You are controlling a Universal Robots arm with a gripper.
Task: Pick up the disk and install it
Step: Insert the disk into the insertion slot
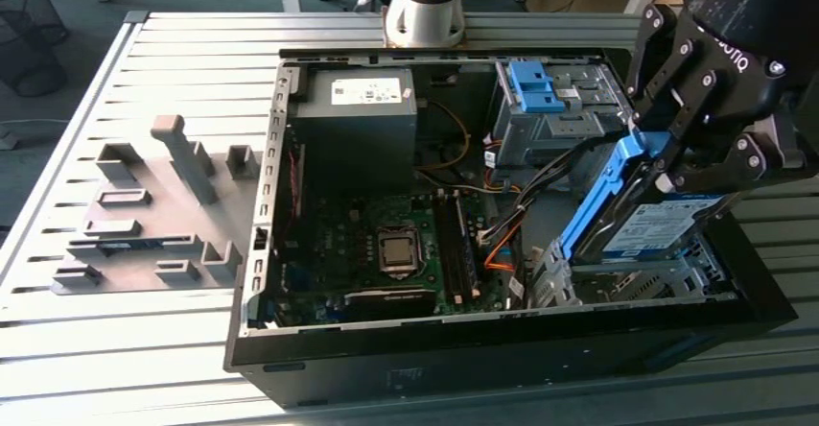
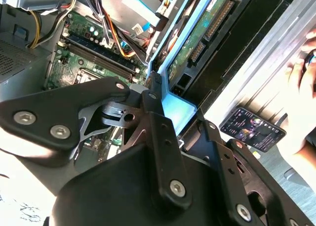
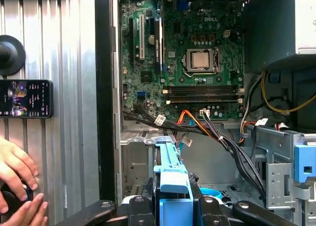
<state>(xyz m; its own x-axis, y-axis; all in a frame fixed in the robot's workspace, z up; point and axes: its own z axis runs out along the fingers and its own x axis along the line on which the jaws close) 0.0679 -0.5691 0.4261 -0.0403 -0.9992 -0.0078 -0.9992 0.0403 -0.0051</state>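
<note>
The jaws are closed on the disk [image 1: 646,229], clamping its blue frame [image 1: 592,201]. The disk hangs steeply tilted, label outward, over the metal drive cage [image 1: 640,280] in the near corner of the open computer case [image 1: 512,368], at the exterior view's right. Its lower edge is hidden behind the cage wall, so I cannot tell whether it touches the cage. The top of the wrist is cut off at the picture's edge.

In the first wrist view the disk [image 3: 173,179] shows edge-on as a blue strip between the black fingers [image 3: 139,211]. In the second wrist view its green circuit-board underside [image 2: 197,35] shows.

Both wrist views show a phone [image 3: 25,98] lying on the slatted table [image 3: 74,63] just outside the case wall, and a person's hand [image 3: 17,186] near it, partly cut off. The exterior view has the table's left side instead, where a grey fixture of blocks [image 1: 141,215] stands right beside the case.

Deeper in the case lie the motherboard [image 1: 371,244] and the power supply [image 1: 359,109], with a second blue bracket [image 1: 531,85] at the far wall. The arm's base [image 1: 423,9] stands at the table's far edge, and the wrist reaches down over the case.
</note>
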